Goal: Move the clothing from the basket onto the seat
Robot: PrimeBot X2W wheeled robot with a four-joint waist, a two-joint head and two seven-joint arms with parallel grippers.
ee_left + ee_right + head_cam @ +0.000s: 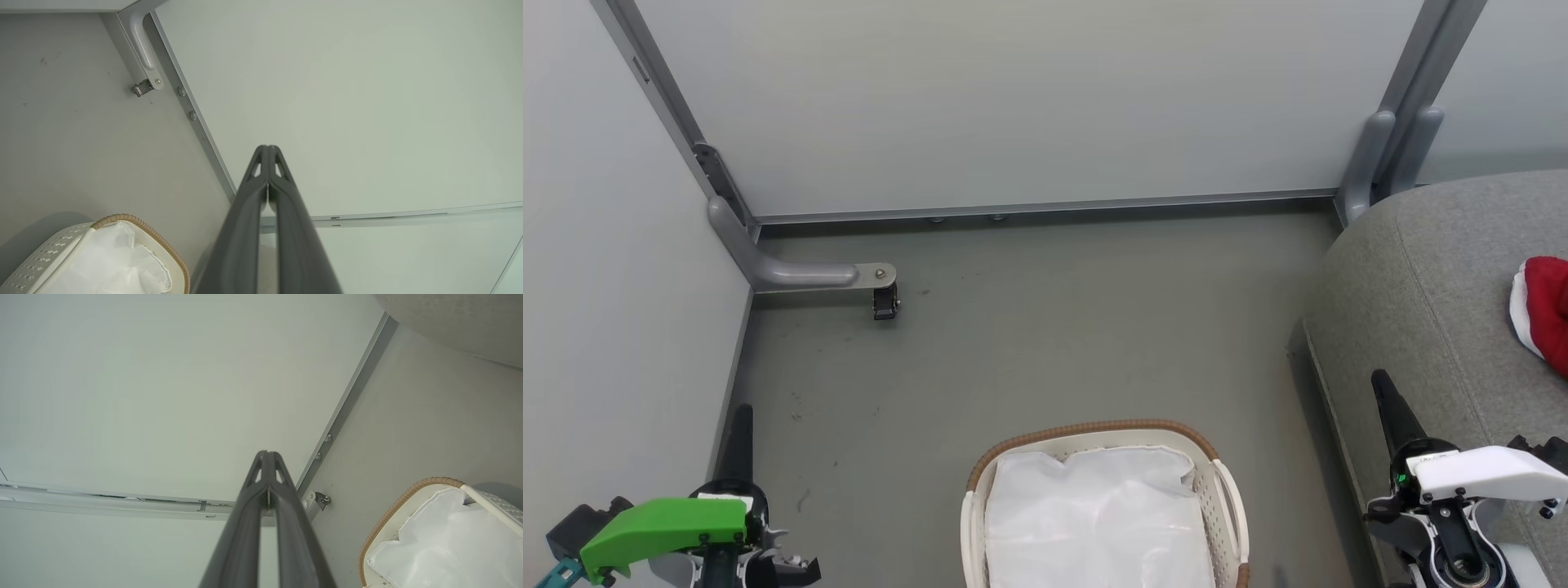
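The cream basket [1229, 510] with its brown woven rim stands on the floor at the bottom centre, holding just its white liner [1094, 523]. Red clothing [1547, 310] with a white edge lies on the grey seat [1429, 278] at the right edge. My left gripper [742, 416] is at the lower left, fingers pressed together with nothing between them [267, 149]. At the lower right my right gripper [1382, 382] hangs over the seat's front edge, also shut and empty [267, 454]. The basket [53, 253] shows at the left wrist view's bottom left, and the basket [408, 498] at the right wrist view's bottom right.
Pale partition walls [1013, 98] close in the back and left. A grey metal foot with a caster [885, 302] juts from the back left corner. Grey floor [1054, 327] stretches between basket and wall.
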